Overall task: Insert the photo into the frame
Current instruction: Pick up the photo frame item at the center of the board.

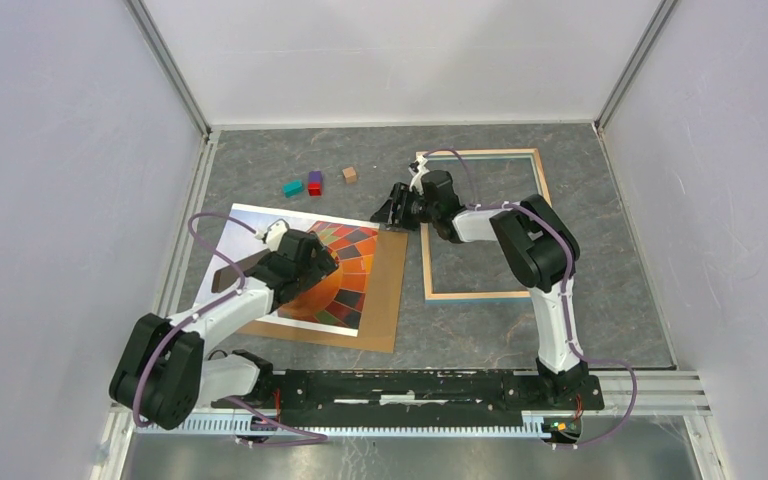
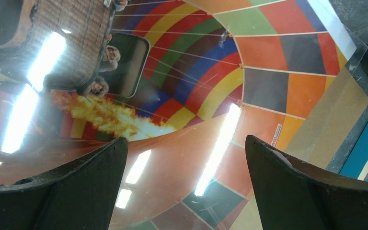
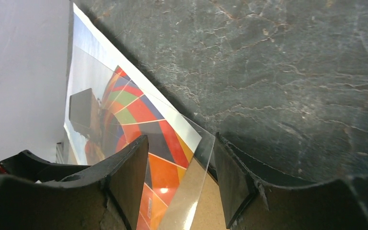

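Grey stone-look table [image 1: 600, 300], white walls round it. Task barely started, I'd say: the photo [image 1: 245, 238] lies flat on a brown board [image 1: 385, 290], not in the frame [image 1: 475, 295]. The frame sits empty on the table, behind the right gripper [image 3: 179, 140] on its wrist side and well apart from the left gripper [image 2: 186, 143].

Left jaws are wide apart, holding nothing, low over the photo. Balloon print fills the gap between and ahead of them. The board edge and a strip of blue frame are off to one side. Can't tell whether they touch the print.

Right jaws are apart too, low at the table, straddling the photo's corner nearest the frame. The corner of what looks like a clear sheet [image 3: 189, 191] over the print sits between them, up against one finger [image 3: 235, 182]. It's not clamped as far as I can see.

Four small blocks [image 1: 315, 184] are on the table near the right jaws.

Left to do: get hold of the photo, carry it to the frame, lay it in the opening.
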Available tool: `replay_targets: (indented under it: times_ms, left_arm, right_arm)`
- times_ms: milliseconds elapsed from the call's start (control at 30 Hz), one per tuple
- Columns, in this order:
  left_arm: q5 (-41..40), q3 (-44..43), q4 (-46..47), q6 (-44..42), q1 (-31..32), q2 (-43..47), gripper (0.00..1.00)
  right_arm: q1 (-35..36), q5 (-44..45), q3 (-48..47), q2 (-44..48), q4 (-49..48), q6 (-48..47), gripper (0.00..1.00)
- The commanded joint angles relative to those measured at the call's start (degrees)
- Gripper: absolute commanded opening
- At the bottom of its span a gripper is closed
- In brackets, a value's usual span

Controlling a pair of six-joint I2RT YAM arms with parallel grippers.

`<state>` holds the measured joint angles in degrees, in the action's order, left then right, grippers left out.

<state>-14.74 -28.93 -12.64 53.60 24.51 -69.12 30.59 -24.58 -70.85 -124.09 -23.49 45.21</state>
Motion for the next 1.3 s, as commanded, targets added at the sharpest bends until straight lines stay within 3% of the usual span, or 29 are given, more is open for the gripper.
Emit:
replay_targets:
  times_ms: [0, 333, 467, 567, 833, 900, 967, 1100, 1267]
  left_arm:
    - [1.6, 2.5, -1.6, 3.1, 0.1, -5.1, 1.0]
    - [3.9, 0.9, 0.0, 3.2, 0.1, -7.3, 1.0]
    - [4.3, 0.4, -0.2, 2.8, 0.1, -7.3, 1.0]
    - [4.4, 0.2, -0.6, 2.5, 0.1, -6.4, 1.0]
    - [4.6, -0.2, -0.5, 1.4, 0.2, -4.0, 1.0]
    - [4.9, -1.3, -1.5, -0.2, 0.2, -1.9, 1.0]
    - [6.2, -2.8, -2.9, -1.4, 0.2, 1.7, 1.0]
    - [8.3, -7.2, -6.9, -3.4, 0.3, 11.5, 1.0]
    - [10.6, -18.5, -11.4, -11.1, 0.3, 19.3, 1.0]
  right_arm:
    - [1.1, -2.1, 1.0, -2.1, -4.1, 4.4, 0.59]
    - [1.0, -7.6, 8.0, 4.1, -18.9, 12.8, 0.56]
    - [1.0, -7.7, 8.9, 4.8, -19.7, 12.6, 0.36]
    - [1.0, -8.0, 8.4, 3.4, -20.3, 12.8, 0.27]
    - [1.0, -8.5, 8.7, 1.2, -24.5, 13.3, 0.24]
    - [1.1, -8.3, 9.8, 1.5, -25.7, 12.7, 0.16]
    - [0.9, -7.5, 10.9, 2.4, -25.6, 11.9, 0.01]
    - [0.4, -6.0, 12.7, 6.7, -24.7, 9.9, 0.0]
    - [-0.8, -1.7, 14.7, 16.0, -15.1, 7.0, 0.0]
